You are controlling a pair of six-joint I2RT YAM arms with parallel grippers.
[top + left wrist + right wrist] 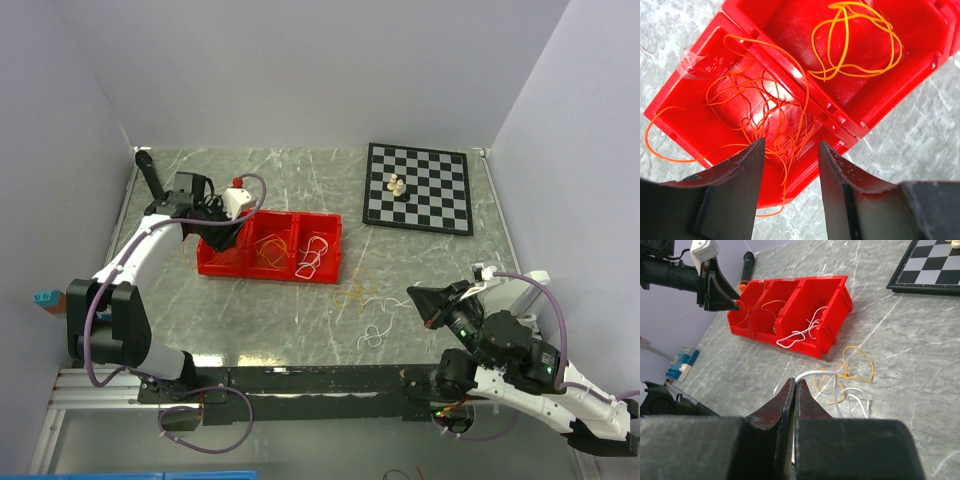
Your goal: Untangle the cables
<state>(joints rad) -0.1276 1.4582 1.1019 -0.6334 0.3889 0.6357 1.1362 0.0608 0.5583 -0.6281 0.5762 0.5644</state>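
Observation:
A red three-compartment bin stands left of centre. Its left compartment holds an orange cable, the middle a yellow cable, the right a white cable. My left gripper is open and empty just above the orange cable in the left compartment; it also shows in the top view. My right gripper is shut on a white cable that runs from a loose clump of yellow cable and white cable on the table.
A chessboard with a few pale pieces lies at the back right. A black stick-like object lies at the back left. A blue block sits off the table's left edge.

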